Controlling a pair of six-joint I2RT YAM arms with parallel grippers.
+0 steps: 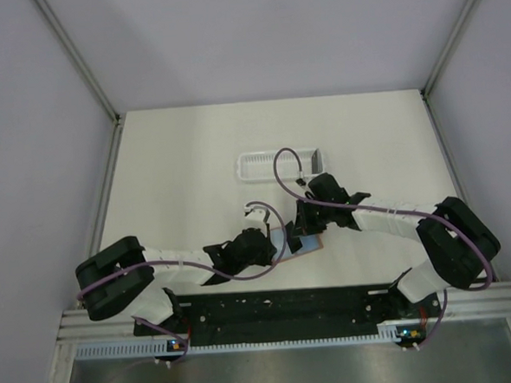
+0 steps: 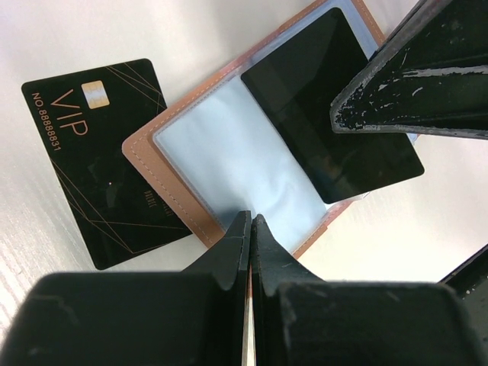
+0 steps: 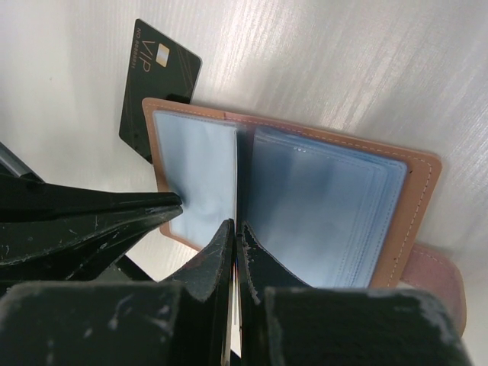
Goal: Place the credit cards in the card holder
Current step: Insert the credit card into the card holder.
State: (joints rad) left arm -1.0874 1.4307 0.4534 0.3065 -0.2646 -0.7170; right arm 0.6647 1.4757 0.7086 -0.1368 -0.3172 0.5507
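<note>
Card holder (image 2: 221, 145) open | VIP card (image 2: 99, 164) touching | left tool (image 2: 250, 229), right tool (image 3: 232, 232) closed

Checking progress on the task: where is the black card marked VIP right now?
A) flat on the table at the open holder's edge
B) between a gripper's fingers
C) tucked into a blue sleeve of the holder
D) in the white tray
A: the VIP card lies face up on the table, outside the open card holder, at its corner.

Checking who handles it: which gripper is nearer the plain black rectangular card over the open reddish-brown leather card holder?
Right. The right gripper holds the plain black card by one long side; the left gripper rests at the card holder's edge, apart from the card.
</note>
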